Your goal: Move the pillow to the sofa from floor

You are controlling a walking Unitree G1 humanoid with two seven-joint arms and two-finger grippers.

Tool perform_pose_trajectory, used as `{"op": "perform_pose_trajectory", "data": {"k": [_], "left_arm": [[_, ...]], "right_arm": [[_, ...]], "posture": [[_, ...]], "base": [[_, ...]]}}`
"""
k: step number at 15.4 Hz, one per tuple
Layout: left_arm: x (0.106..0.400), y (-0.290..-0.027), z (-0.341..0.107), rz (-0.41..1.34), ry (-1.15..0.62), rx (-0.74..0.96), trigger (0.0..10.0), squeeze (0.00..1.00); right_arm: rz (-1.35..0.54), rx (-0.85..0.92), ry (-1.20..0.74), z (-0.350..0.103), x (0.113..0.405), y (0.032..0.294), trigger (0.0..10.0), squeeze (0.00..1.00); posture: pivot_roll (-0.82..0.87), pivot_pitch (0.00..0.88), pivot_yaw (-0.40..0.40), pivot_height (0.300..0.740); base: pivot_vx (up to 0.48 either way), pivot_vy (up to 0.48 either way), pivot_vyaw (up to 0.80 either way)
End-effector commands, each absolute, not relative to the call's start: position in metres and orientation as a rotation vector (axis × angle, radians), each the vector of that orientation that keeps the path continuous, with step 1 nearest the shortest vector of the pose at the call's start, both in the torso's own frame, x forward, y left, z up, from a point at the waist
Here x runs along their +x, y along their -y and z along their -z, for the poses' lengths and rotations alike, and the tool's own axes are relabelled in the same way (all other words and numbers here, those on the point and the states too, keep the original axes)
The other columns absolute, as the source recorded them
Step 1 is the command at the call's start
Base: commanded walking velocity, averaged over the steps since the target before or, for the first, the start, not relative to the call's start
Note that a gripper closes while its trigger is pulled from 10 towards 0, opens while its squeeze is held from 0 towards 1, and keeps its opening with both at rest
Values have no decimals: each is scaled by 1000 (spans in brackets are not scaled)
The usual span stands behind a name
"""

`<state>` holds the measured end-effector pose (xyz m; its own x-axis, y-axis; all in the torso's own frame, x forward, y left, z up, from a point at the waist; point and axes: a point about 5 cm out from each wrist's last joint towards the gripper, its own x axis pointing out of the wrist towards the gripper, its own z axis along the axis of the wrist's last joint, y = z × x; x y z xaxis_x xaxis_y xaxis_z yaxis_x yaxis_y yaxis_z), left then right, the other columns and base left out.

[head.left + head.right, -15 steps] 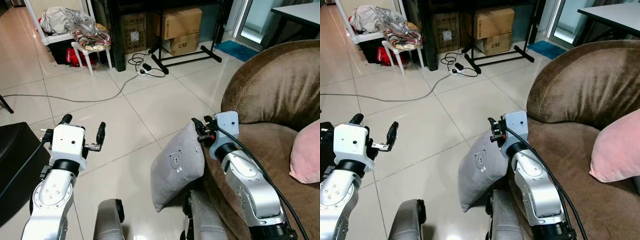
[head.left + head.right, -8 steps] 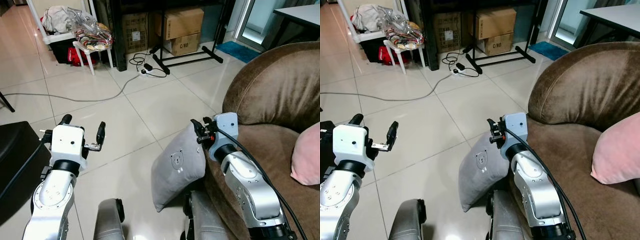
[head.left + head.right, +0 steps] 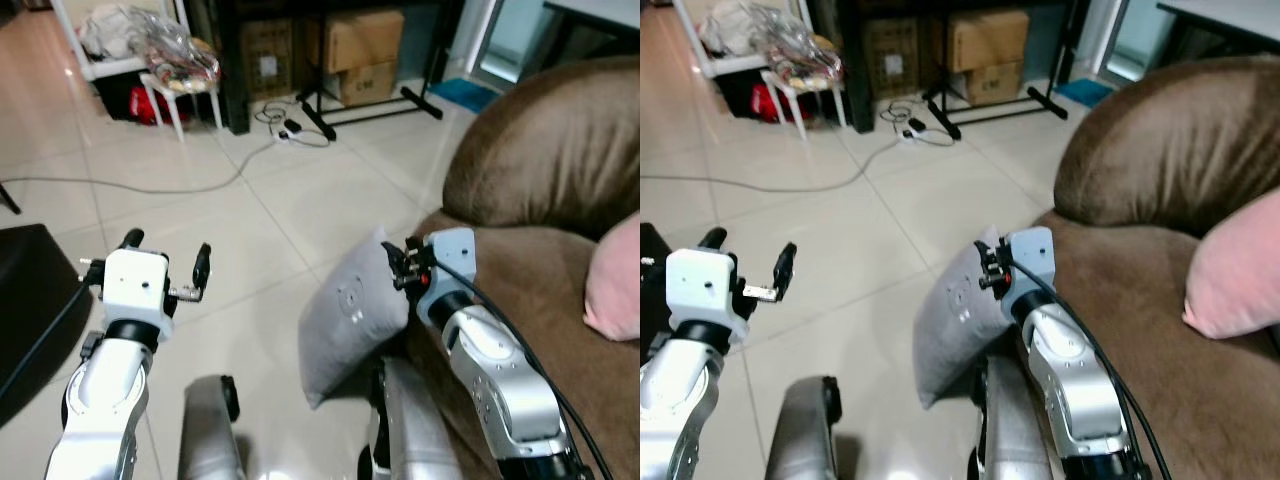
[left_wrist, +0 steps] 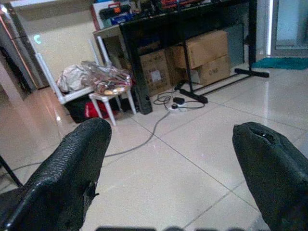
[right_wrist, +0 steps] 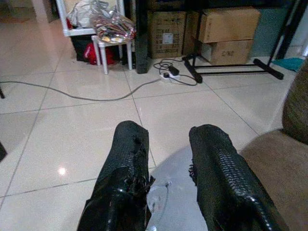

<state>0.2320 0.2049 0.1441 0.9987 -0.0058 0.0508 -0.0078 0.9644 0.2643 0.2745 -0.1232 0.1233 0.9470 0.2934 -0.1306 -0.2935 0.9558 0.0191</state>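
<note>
Right gripper (image 3: 400, 266) is open by top corner of pillow (image 3: 345, 325), which stands on floor just beside sofa (image 3: 540, 180) front edge, w/ left gripper (image 3: 165, 266) spread wide & idle away from sofa; thin corner hold may slip, so pillow could drop.

I am in a home's living room. A brown sofa (image 3: 540, 170) with a pink cushion (image 3: 612, 280) fills the right of the frame. Pale glossy floor tiles (image 3: 200, 210) spread across the middle. At the top stand cardboard boxes (image 3: 362, 52), a white stool (image 3: 180, 95) heaped with laundry, and a power strip (image 3: 285, 135) trailing cable.
</note>
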Motion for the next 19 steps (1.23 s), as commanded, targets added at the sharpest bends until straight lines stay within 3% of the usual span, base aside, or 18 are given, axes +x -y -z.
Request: {"op": "perform_pose_trajectory", "data": {"k": [1, 10, 18, 19], "left_arm": [[233, -206, -144, 3, 54, 266, 10000, 0], [232, -205, -144, 21, 61, 244, 10000, 0], [228, -202, -138, 29, 37, 247, 10000, 0], [225, -200, -136, 41, 24, 248, 10000, 0]], "right_arm": [[-291, -4, -125, -125, 276, 126, 10000, 0], [-325, -79, -119, -125, 276, 125, 10000, 0], [-310, -80, -151, -121, 279, 133, 10000, 0], [-325, -55, -173, -118, 280, 136, 10000, 439]], "posture": [[-49, 0, -21, 456], [-50, 0, -25, 456], [-51, 0, -37, 456], [-52, 0, -40, 456]], "base": [[0, 0, 0], [215, 0, 0], [0, 0, 0], [0, 0, 0]]}}
